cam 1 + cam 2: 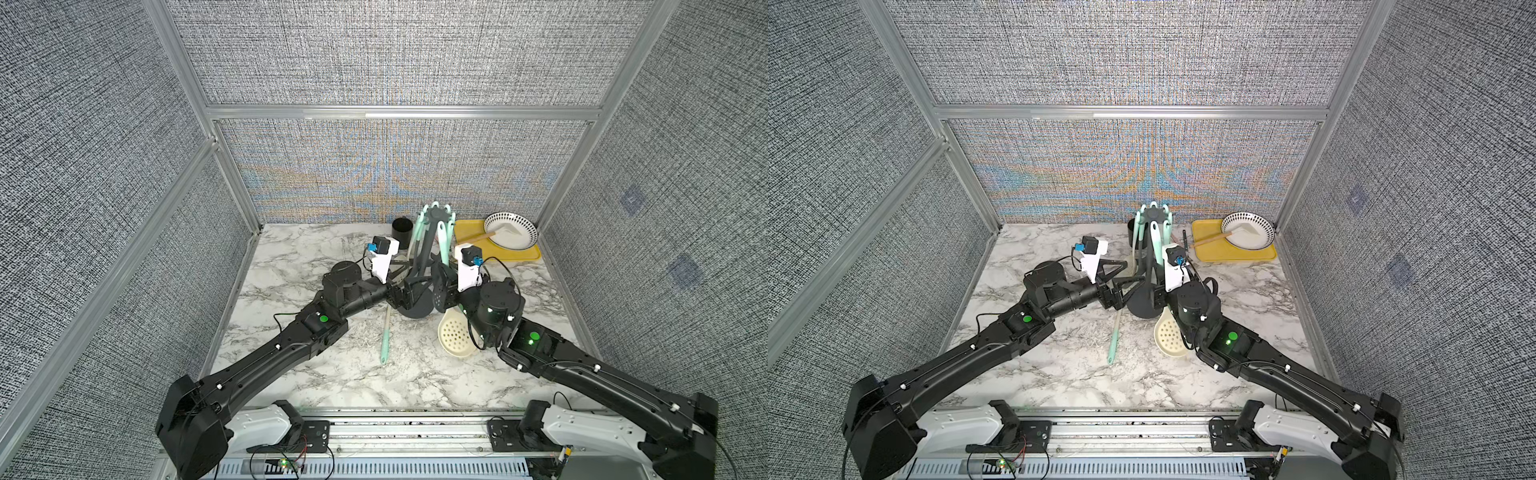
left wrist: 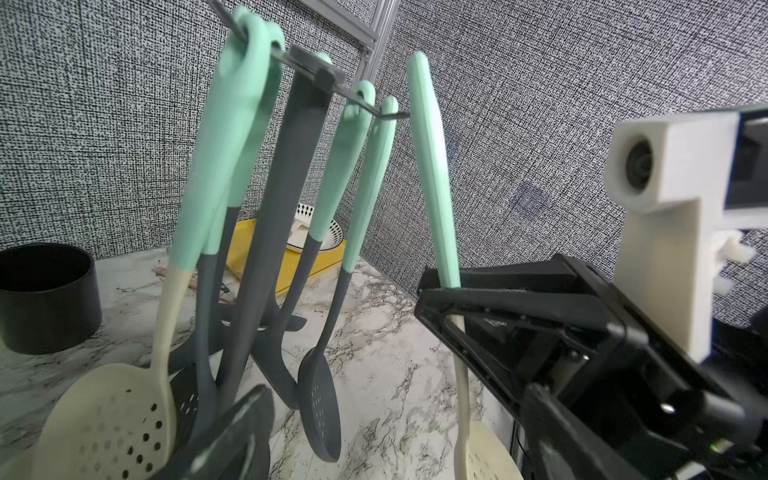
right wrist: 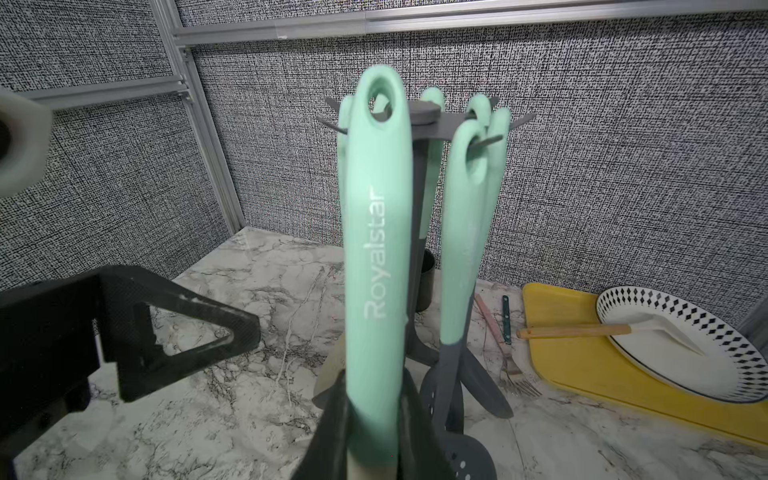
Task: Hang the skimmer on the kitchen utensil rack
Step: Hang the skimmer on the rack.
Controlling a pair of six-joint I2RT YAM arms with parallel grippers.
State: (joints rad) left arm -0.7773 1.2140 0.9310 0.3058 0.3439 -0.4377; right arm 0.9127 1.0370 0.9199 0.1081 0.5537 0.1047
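Your right gripper (image 2: 445, 290) is clamped tight on the skimmer (image 3: 376, 216), low on the mint handle (Royalstar lettering faces that wrist camera). The handle sticks up above the jaws, and the cream neck and holed bowl hang below them. The handle's eyelet end sits right beside a hook tip of the kitchen utensil rack (image 2: 286, 174), with no hook through the hole. The rack stands just past the fingertips, between your two grippers, with mint-handled utensils (image 2: 232, 124) hanging on it. Your left gripper (image 1: 1128, 274) has its jaws spread wide and nothing gripped, high above the table by the rack's pole; can't tell if it touches. Beyond it stands the black cup (image 1: 402, 232).
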